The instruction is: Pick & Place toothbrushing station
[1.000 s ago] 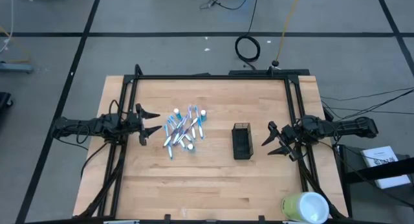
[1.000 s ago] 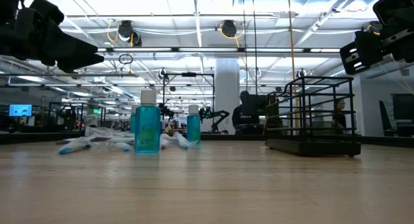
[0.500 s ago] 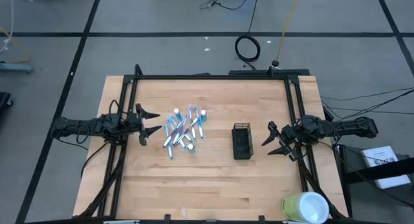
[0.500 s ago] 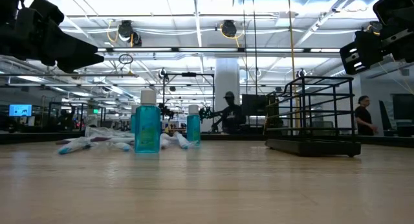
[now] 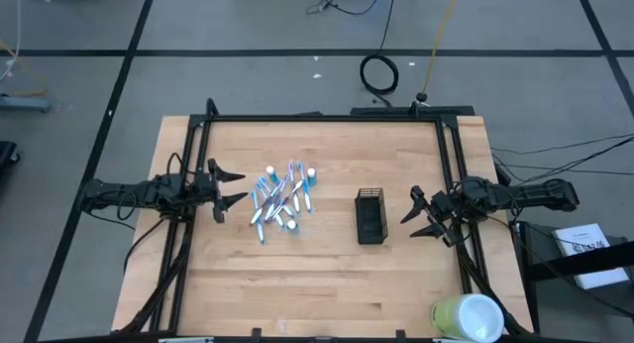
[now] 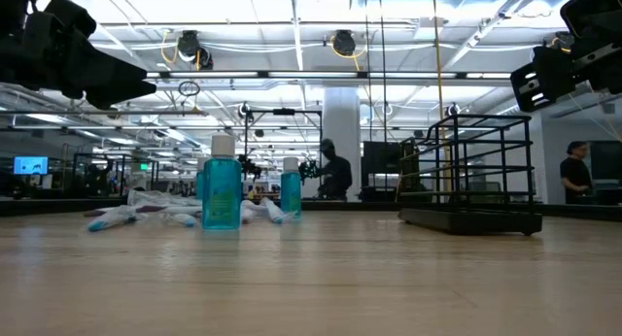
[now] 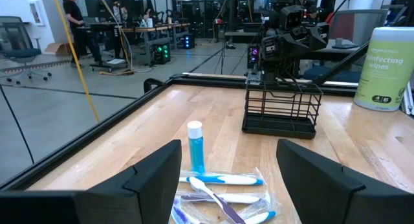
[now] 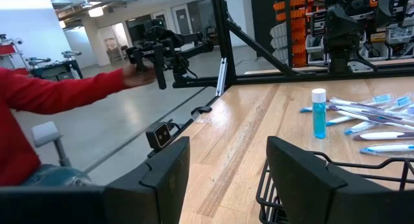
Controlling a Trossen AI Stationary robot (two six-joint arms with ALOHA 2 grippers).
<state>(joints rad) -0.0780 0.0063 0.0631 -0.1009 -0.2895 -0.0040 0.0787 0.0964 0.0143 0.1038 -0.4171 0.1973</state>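
Fingers of the left gripper and right gripper stand wide apart and hold nothing, each hovering at its own side edge of the wooden table. Near the table's middle sits the black wire holder, light and open-meshed; a clumsy nudge could slide or tip it. Toward the left edge lie the slim, smooth plastic toothbrushes, heaped and overlapping, likely to drag neighbours or slip. Three upright white-capped bottles could topple.

Both claws open, apart, facing.
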